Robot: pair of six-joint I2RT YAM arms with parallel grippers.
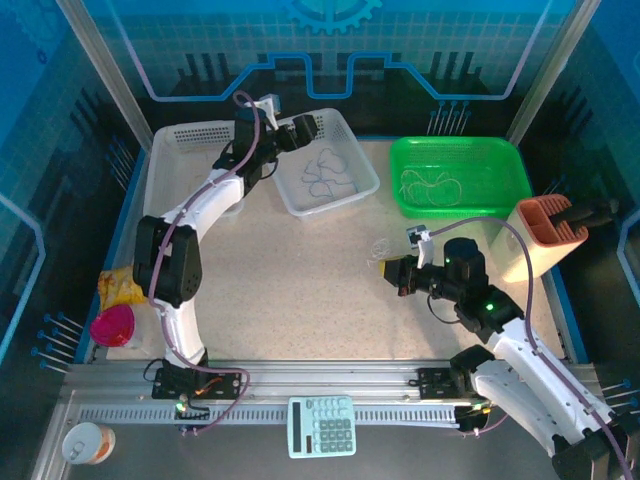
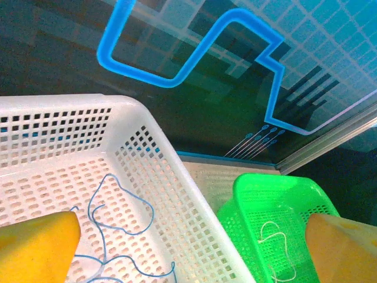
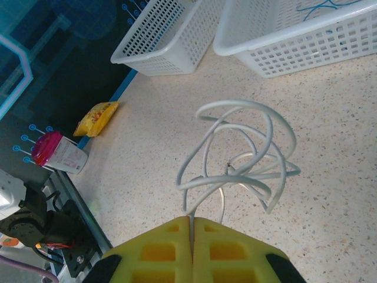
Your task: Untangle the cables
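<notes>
Your left gripper [image 1: 308, 128] hung outstretched over the white basket [image 1: 335, 203], jaws wide; near-right of it, your right gripper [image 3: 191, 221] pinched a whitish cable [image 3: 235, 154].

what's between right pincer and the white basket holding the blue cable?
Right wrist view: the whitish cable, one end clamped in the shut right pincer, then bare table up to the white basket.

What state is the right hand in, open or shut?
Shut on the whitish cable. On the right hand, fingers press together in the wrist view, the cable's end pinched between them.
</notes>
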